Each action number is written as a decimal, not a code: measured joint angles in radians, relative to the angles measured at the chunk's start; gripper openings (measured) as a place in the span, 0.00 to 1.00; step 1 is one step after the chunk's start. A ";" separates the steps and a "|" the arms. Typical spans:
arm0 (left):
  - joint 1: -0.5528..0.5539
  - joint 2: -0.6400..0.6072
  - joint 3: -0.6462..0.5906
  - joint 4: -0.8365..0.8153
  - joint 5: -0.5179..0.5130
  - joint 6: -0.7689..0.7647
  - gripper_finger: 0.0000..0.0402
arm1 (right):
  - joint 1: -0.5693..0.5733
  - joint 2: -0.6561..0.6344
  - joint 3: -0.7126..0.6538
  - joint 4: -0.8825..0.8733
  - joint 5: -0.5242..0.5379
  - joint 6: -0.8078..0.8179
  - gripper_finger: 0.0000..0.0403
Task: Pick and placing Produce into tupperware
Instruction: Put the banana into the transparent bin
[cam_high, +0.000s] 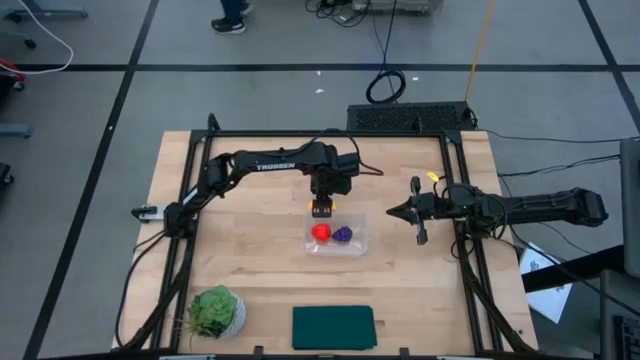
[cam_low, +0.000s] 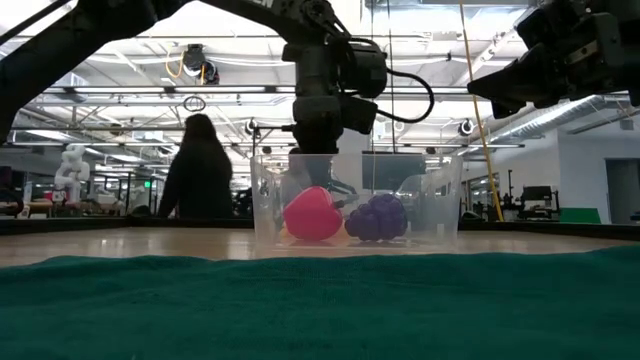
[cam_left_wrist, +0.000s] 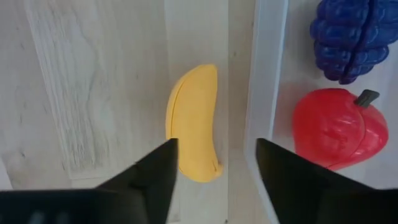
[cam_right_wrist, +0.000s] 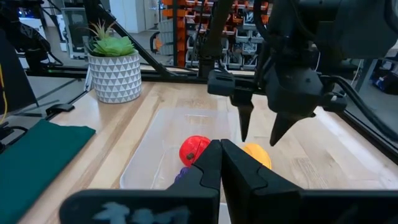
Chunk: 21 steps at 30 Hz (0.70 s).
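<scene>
Light: bright overhead ceiling fixtures (cam_low: 195, 103) are seen.
Backlight: the arms are silhouetted.
Focus: the near green cloth (cam_low: 320, 305) is blurred.

Black jointed arms (cam_high: 270, 160) — white TROSSEN lettering, black cables.

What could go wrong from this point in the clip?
The banana lies on the wood just outside the tupperware, close against its wall. The left hand hovers open above it, and one finger lines up over the rim, so descending could strike or push the container. A grip on the banana's curved end might also slip. The red fruit and grapes already fill much of the container, leaving little room.
</scene>
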 joint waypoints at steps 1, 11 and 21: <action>-0.001 0.000 0.000 0.000 0.000 0.000 0.58 | 0.000 0.000 0.000 0.000 0.000 0.000 0.00; -0.014 0.000 0.000 0.016 0.001 -0.001 0.81 | -0.002 -0.001 -0.091 0.178 0.000 0.000 0.00; -0.015 0.005 0.000 0.033 0.001 0.004 0.82 | -0.002 -0.001 -0.106 0.212 0.000 0.019 0.00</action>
